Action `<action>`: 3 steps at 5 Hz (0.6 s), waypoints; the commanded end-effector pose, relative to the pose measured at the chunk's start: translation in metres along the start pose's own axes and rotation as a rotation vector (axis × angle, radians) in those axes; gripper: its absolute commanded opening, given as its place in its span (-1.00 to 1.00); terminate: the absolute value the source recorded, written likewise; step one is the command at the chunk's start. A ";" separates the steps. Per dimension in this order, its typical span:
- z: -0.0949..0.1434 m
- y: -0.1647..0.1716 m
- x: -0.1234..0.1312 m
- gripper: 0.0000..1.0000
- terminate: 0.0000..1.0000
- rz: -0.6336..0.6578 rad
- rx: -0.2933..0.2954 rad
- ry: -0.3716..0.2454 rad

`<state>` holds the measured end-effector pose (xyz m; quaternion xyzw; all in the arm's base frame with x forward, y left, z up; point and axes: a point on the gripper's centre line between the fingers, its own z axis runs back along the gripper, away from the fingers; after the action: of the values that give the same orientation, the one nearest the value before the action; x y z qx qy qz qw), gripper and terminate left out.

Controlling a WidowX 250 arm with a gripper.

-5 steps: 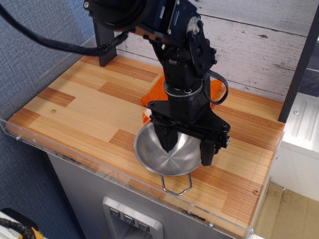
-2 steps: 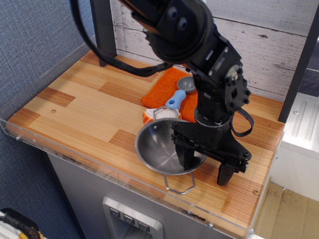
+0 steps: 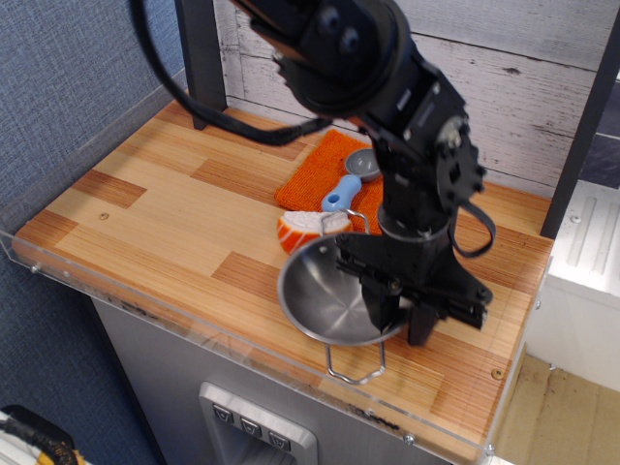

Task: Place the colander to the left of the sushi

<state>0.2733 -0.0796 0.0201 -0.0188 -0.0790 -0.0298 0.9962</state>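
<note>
The colander (image 3: 325,291) is a shiny steel bowl near the table's front edge, with one wire loop handle pointing to the front (image 3: 356,363) and one at its back rim. My gripper (image 3: 402,318) points down at the bowl's right rim. One finger is inside the bowl and one outside, pinched on the rim. The sushi (image 3: 302,231), orange with a white top, lies just behind the bowl's left part, close to its back rim. The colander sits in front of and slightly right of the sushi.
An orange cloth (image 3: 325,174) lies behind the sushi with a small grey-and-blue scoop (image 3: 349,182) on it. A black post (image 3: 199,58) stands at the back left. A clear plastic rim (image 3: 194,329) runs along the table's front edge. Bare wood (image 3: 165,213) stretches to the left.
My gripper has moved from over the bowl's middle to its right rim and closed its fingers there. The bowl has shifted slightly right, uncovering more of the sushi.
</note>
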 end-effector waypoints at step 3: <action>0.061 -0.008 0.011 -1.00 -1.00 -0.083 -0.045 -0.047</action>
<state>0.2682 -0.0827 0.0675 -0.0330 -0.0708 -0.0718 0.9943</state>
